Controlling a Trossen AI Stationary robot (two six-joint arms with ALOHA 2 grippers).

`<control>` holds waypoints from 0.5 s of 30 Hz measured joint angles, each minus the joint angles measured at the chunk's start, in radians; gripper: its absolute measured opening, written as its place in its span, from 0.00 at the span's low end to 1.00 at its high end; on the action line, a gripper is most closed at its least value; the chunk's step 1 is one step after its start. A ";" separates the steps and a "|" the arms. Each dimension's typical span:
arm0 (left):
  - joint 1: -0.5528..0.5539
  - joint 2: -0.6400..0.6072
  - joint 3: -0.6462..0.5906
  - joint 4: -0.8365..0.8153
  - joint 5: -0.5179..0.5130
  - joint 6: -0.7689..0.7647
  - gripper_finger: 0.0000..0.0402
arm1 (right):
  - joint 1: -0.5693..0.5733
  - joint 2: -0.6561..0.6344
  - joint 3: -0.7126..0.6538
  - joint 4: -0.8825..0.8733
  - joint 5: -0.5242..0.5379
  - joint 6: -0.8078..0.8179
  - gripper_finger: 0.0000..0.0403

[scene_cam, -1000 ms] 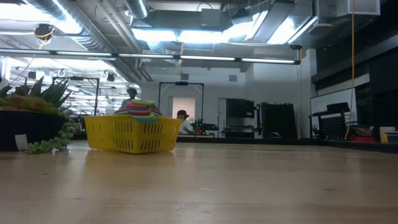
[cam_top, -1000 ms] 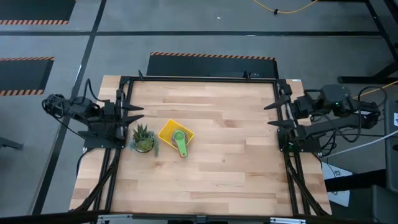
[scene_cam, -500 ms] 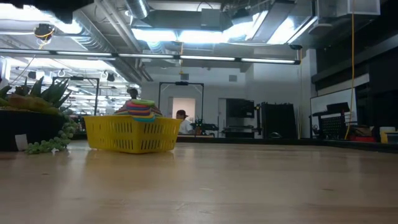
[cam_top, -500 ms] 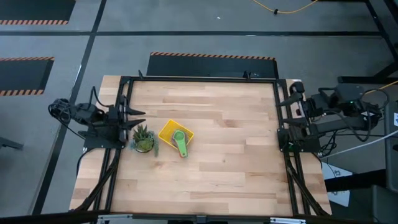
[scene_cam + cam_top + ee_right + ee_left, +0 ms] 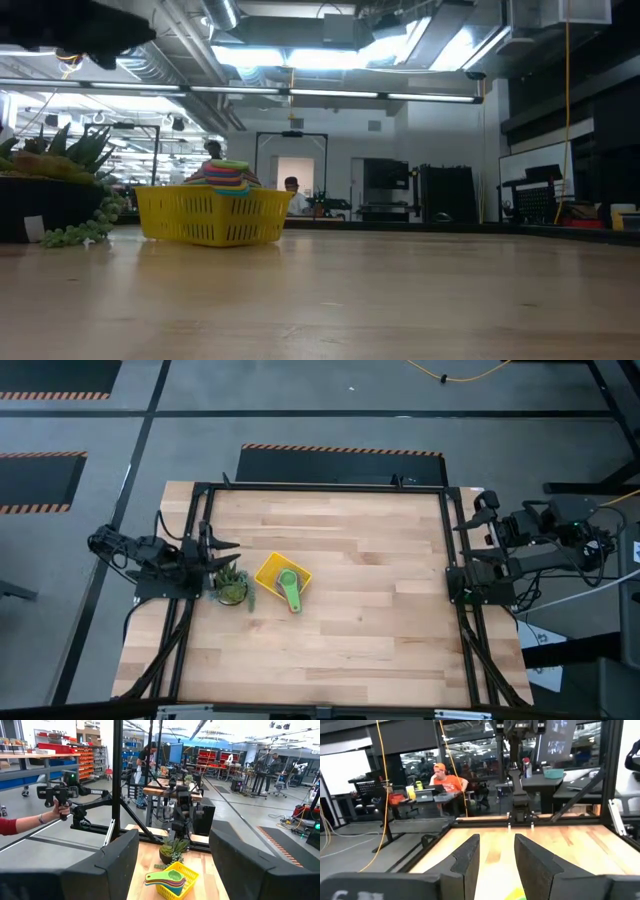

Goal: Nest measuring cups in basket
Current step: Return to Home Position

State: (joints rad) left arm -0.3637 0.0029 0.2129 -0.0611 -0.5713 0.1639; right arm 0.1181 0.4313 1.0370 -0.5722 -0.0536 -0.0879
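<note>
1. High view: The pale wooden worktop [image 5: 350, 600] sits inside a black frame on a grey floor with striped hazard markings [image 5: 340, 450]. The basket [image 5: 268, 571] stands on the left half of the worktop. The measuring cups [image 5: 289, 588] are stacked in it, a green one on top with its handle sticking out over the rim. A small spiky plant [image 5: 231, 584] stands just beside the basket, on the side toward the left arm. The left gripper [image 5: 220, 550] hangs at the left edge, near the plant. The right gripper [image 5: 468, 517] is at the right edge, well apart from everything.
2. Low view: The worktop runs level toward a large hall with ceiling lights and ducts. The basket and its coloured stack stand at the left, with the plant's dark pot [image 5: 40, 208] further left. A dark arm part [image 5: 80, 30] shows at the top corner. A person [image 5: 292, 186] shows far behind.
3. Left wrist view: The left gripper's fingers [image 5: 465, 862] stand a little apart with nothing between them. A person in an orange shirt [image 5: 447, 782] sits at a desk beyond the worktop.
4. Right wrist view: The right gripper's fingers [image 5: 120, 865] are spread wide and empty. Ahead are the basket, the stack and the plant. A person's hand [image 5: 56, 808] in a red sleeve holds a dark handle off to the side.
</note>
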 joint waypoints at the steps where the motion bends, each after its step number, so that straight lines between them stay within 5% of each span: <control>1: 0.000 0.000 -0.016 0.015 -0.007 0.003 0.29 | 0.000 -0.002 0.000 0.000 0.000 0.000 0.62; 15: 0.104 0.000 -0.205 0.381 -0.089 0.109 0.29 | 0.000 -0.003 0.000 -0.004 0.000 -0.003 0.62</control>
State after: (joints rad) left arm -0.2595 0.0032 0.0078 0.3196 -0.6607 0.2729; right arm 0.1181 0.4286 1.0370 -0.5766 -0.0532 -0.0910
